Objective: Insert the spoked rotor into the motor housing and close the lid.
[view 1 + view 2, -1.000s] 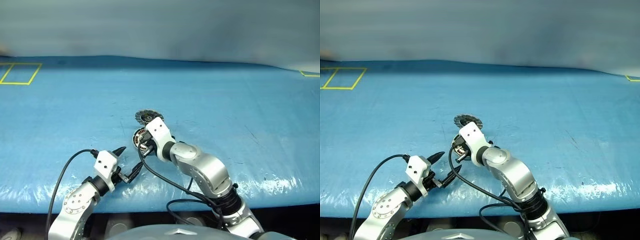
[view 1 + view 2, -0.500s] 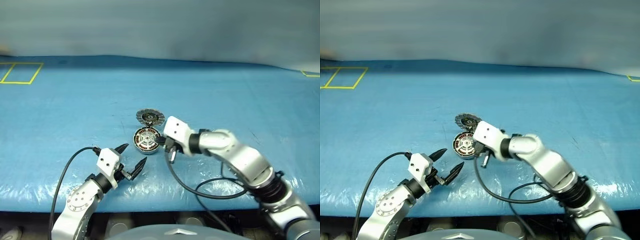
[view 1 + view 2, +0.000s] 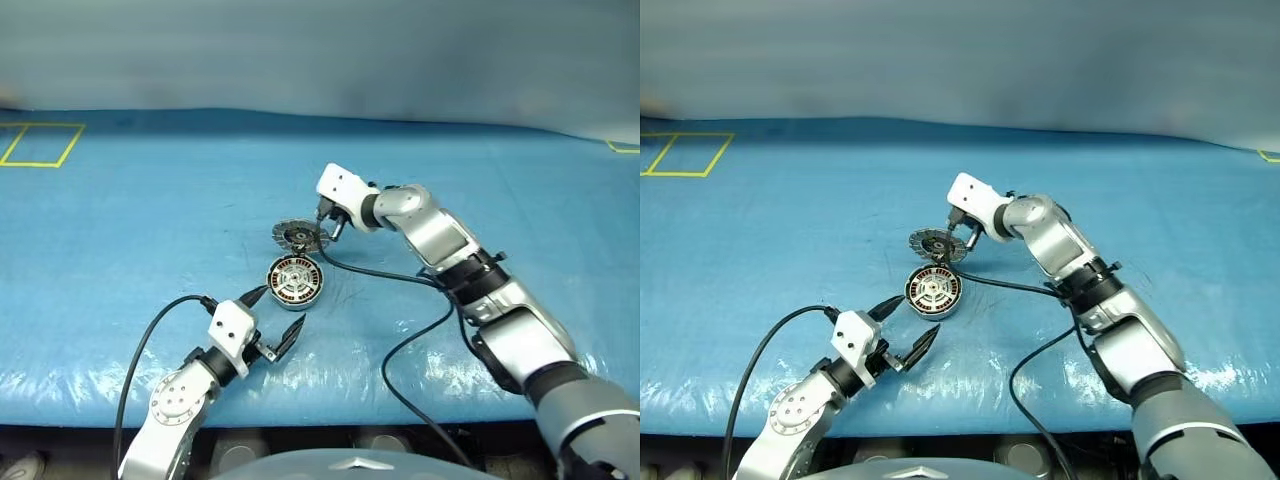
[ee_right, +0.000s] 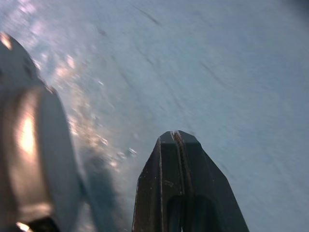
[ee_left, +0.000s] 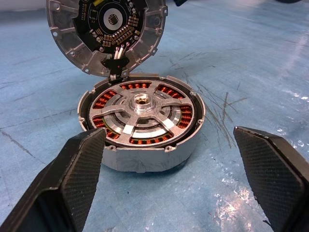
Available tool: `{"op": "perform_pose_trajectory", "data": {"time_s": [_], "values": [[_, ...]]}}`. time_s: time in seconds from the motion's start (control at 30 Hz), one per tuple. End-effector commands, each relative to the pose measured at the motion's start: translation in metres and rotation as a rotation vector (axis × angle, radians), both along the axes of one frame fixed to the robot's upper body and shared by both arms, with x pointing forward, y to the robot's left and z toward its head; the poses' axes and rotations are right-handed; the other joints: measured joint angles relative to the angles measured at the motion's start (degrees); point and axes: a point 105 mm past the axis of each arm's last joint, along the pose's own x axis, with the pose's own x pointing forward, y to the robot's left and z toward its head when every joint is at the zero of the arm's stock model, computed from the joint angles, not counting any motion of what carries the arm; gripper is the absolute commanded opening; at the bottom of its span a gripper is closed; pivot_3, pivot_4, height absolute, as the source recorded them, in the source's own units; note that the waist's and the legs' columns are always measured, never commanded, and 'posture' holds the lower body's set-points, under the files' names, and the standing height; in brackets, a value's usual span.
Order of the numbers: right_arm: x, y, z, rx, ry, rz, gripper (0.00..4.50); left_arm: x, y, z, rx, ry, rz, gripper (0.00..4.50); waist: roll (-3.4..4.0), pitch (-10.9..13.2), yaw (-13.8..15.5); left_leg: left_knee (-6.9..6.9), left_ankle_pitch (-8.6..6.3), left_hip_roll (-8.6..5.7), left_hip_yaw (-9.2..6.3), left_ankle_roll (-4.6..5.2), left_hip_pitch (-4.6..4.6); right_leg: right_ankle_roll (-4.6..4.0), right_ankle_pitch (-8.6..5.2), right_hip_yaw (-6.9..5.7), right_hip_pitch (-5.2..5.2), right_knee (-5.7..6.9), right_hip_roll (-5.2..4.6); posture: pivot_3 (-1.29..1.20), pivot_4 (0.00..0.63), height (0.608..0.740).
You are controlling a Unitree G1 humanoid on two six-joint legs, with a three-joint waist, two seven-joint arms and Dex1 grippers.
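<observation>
The motor housing (image 5: 145,145) lies flat on the blue table, copper windings showing around its rim. Inside it sits the spoked rotor (image 5: 140,108), silver, centred on the hub. My left gripper (image 3: 280,307) is open just in front of the housing, one finger to each side and neither touching it. Just behind the housing the lid (image 3: 299,235) stands tilted, its inner face turned toward the housing, with short wires joining the two. My right gripper (image 3: 330,222) is shut and empty at the lid's far right edge; whether it touches the lid I cannot tell.
A black cable (image 3: 400,280) from my right wrist trails over the table to the right of the housing. A yellow taped rectangle (image 3: 40,145) marks the far left, and a yellow corner (image 3: 620,147) the far right. The table's front edge runs just behind my left wrist.
My right arm swung off the housing, up and away to the lid's far side, uncovering the housing with the rotor in it. My left gripper edged right toward the housing.
</observation>
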Motion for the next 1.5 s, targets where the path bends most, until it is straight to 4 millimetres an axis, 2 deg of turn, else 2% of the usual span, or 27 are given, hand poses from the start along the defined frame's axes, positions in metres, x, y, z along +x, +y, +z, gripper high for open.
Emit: {"op": "perform_pose_trajectory", "data": {"time_s": [0.03, 0.2, 0.3, 0.5, 0.73, 0.83, 0.97, 1.07, 1.13, 1.23, 1.47, 1.5], "values": [[-0.004, 0.009, 0.024, 0.140, 0.076, 0.086, 0.03, -0.003, -0.001, 0.003, -0.006, -0.029, 0.011, 4.50, 0.02, 0.0, 0.1, 0.01, 0.00, 0.00, 0.00, 0.00, 0.00, 0.00, 0.00, 0.00, 0.00, 0.02, 0.00, 0.00, 0.150, 0.740], [-0.033, 0.020, 0.019, 0.227, 0.255, 0.226, 0.03, -0.008, 0.000, 0.002, -0.012, -0.020, 0.031, 4.50, 0.06, 0.0, 0.1, 0.04, 0.00, 0.00, -0.04, 0.00, 0.03, -0.01, -0.01, -0.03, 0.03, 0.05, 0.01, 0.00, 0.150, 0.740], [-0.052, 0.022, 0.011, 0.264, 0.343, 0.253, 0.03, -0.009, 0.002, 0.001, -0.014, -0.017, 0.042, 4.50, 0.09, 0.0, 0.1, 0.03, 0.00, 0.01, -0.05, 0.00, 0.03, -0.02, -0.02, -0.04, 0.01, 0.09, 0.02, 0.00, 0.150, 0.740], [-0.078, 0.021, -0.021, 0.301, 0.445, 0.178, 0.03, -0.011, 0.002, 0.000, -0.015, -0.008, 0.032, 4.50, 0.09, 0.0, 0.0, 0.06, 0.00, 0.00, -0.05, -0.01, 0.03, 0.20, -0.15, -0.03, 0.00, 0.12, 0.03, 0.00, 0.150, 0.740], [-0.101, 0.023, -0.049, 0.363, 0.519, 0.063, 0.03, -0.010, 0.004, -0.002, -0.005, -0.004, 0.005, 4.50, 0.09, 0.0, 0.0, 0.15, 0.02, 0.01, -0.05, -0.04, 0.09, 0.22, -0.23, -0.02, 0.05, 0.18, 0.03, 0.00, 0.150, 0.740], [-0.115, 0.026, -0.036, 0.409, 0.432, 0.099, 0.03, -0.009, 0.003, -0.001, -0.001, -0.006, -0.011, 4.50, 0.09, 0.0, 0.0, 0.18, 0.03, 0.01, -0.04, -0.05, 0.10, 0.21, -0.24, -0.01, 0.06, 0.18, 0.03, 0.00, 0.150, 0.740], [-0.129, 0.023, 0.008, 0.414, 0.145, 0.115, 0.03, -0.006, 0.004, 0.000, -0.005, -0.007, -0.014, 4.50, 0.11, 0.0, -0.1, 0.20, 0.03, 0.00, -0.03, -0.05, 0.07, 0.22, -0.24, 0.01, 0.04, 0.17, 0.03, 0.00, 0.150, 0.740], [-0.130, 0.016, 0.019, 0.354, 0.033, 0.081, 0.55, -0.006, 0.002, 0.001, -0.011, -0.004, -0.021, 4.50, 0.09, 0.0, 0.1, 0.17, 0.05, 0.01, -0.04, -0.08, 0.06, 0.19, -0.26, 0.00, 0.00, 0.20, 0.04, 0.00, 0.150, 0.740], [-0.123, 0.009, 0.013, 0.259, -0.039, 0.046, 1.15, -0.006, 0.000, 0.001, -0.017, -0.002, -0.030, 4.50, 0.08, 0.0, 0.2, 0.18, 0.05, 0.01, -0.04, -0.08, 0.06, 0.12, -0.30, 0.00, 0.02, 0.18, 0.03, 0.00, 0.150, 0.740], [-0.113, 0.003, 0.003, 0.195, -0.059, 0.009, 2.14, -0.005, -0.002, 0.002, -0.021, -0.003, -0.031, 4.50, 0.07, 0.0, 0.3, 0.23, 0.06, 0.00, -0.03, -0.08, 0.06, 0.05, -0.33, 0.01, 0.04, 0.16, 0.02, 0.00, 0.150, 0.740], [-0.097, 0.002, -0.018, 0.168, -0.063, -0.071, 4.40, -0.006, -0.001, 0.001, -0.027, 0.000, -0.008, 4.50, 0.07, 0.0, 0.3, 0.19, 0.05, 0.01, -0.03, -0.07, 0.07, 0.06, -0.32, 0.01, 0.04, 0.17, 0.03, 0.00, 0.150, 0.740], [-0.096, 0.002, -0.020, 0.172, -0.067, -0.084, 4.46, -0.006, -0.001, 0.001, -0.027, 0.001, -0.004, 4.50, 0.07, 0.0, 0.3, 0.18, 0.05, 0.01, -0.04, -0.07, 0.06, 0.10, -0.30, 0.01, 0.04, 0.16, 0.03, 0.00, 0.150, 0.740]]}}
